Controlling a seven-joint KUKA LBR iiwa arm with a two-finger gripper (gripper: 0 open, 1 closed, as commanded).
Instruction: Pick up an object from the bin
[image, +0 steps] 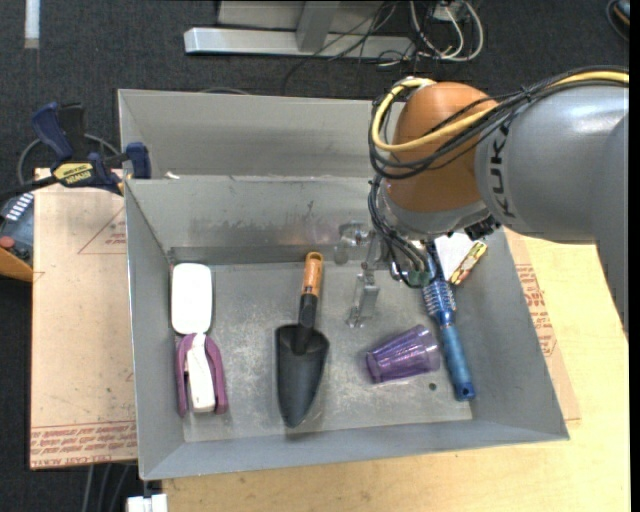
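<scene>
My gripper hangs below the orange wrist cover, over the bin floor right of the middle. It stands between a black trowel with an orange handle to its left and a purple ribbed cup lying on its side just below and to its right. A blue round hairbrush with a bristled head lies slanted along the right side, next to the cup. Nothing shows in the gripper.
A white oblong bar and, below it, a purple and white stapler-like thing lie along the bin's left wall. The arm and its cables hang over the bin's upper right corner.
</scene>
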